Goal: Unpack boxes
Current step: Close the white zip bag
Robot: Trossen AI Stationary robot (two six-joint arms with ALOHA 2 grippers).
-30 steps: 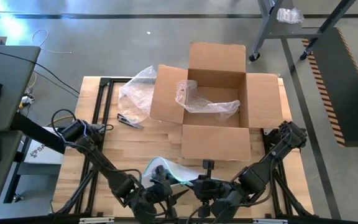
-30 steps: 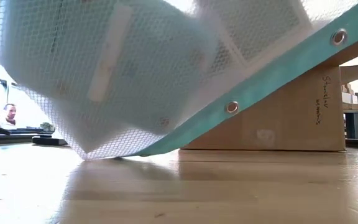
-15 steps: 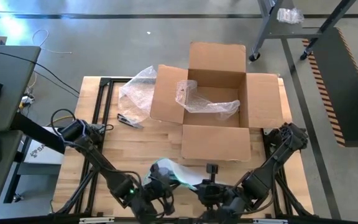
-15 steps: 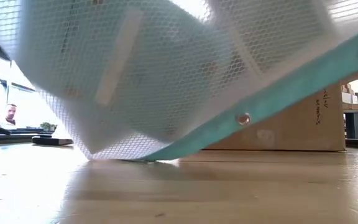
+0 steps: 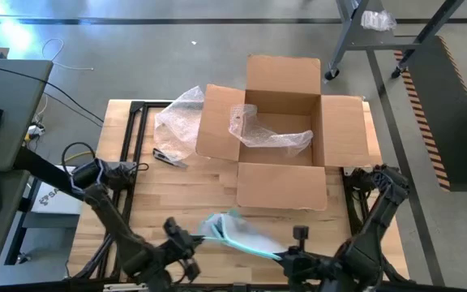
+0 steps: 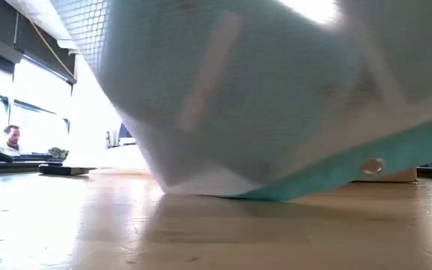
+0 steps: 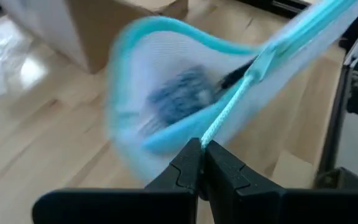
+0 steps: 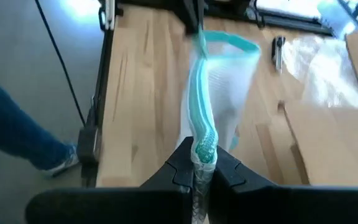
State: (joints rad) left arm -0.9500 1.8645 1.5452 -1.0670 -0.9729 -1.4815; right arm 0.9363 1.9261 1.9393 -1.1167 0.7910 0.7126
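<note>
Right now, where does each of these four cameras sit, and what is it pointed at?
High view: above the table, straight down on the open cardboard box and both arms.
Low view: at tabletop height, looking level; the clear pouch fills it, no arm visible.
Left wrist view: on the left arm, past the left gripper shut on the pouch's teal edge.
Right wrist view: on the right arm, past the right gripper shut on the other end.
All four share the pouch.
</note>
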